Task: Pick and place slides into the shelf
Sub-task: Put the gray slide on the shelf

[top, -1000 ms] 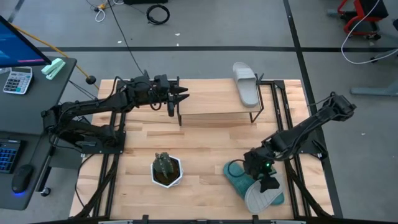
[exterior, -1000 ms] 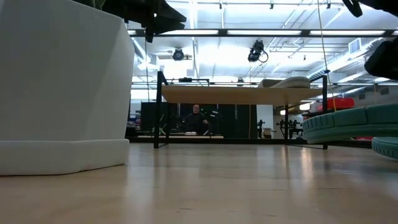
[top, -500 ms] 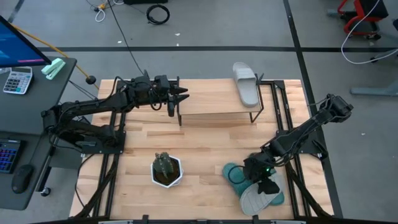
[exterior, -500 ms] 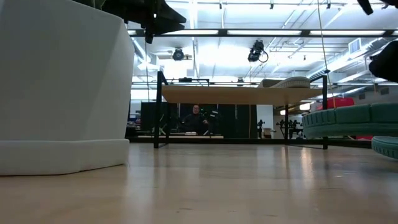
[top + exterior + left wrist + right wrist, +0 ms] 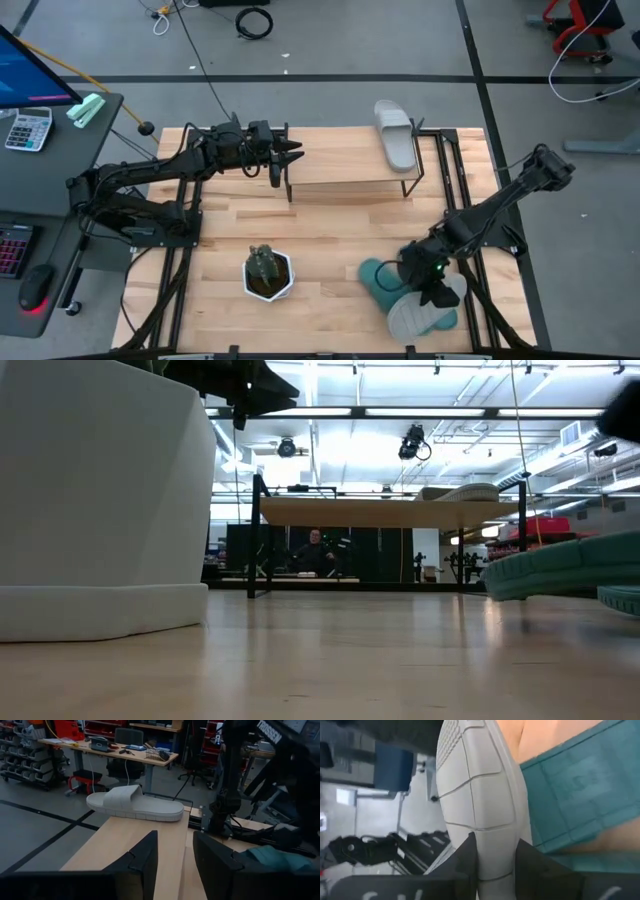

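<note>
At lower right of the high view, the right pincer (image 5: 432,290) pinches the light, squashy grey slide's (image 5: 412,318) edge atop teal ones; left pincer (image 5: 288,157) hovers part-open by the shelf (image 5: 340,170).

A robotics workshop: cluttered workbench (image 5: 107,750), red tool cabinets (image 5: 75,729), ceiling strip lights (image 5: 330,412).

In the high view the right gripper (image 5: 432,285) covers where the grey-white slide (image 5: 415,316) meets the teal slide (image 5: 378,281), so the grip itself is hidden. In the low view the teal slide (image 5: 565,565) is blurred and cut off by the edge. The person (image 5: 316,550) beyond the shelf (image 5: 390,512) is too small to make out.
</note>
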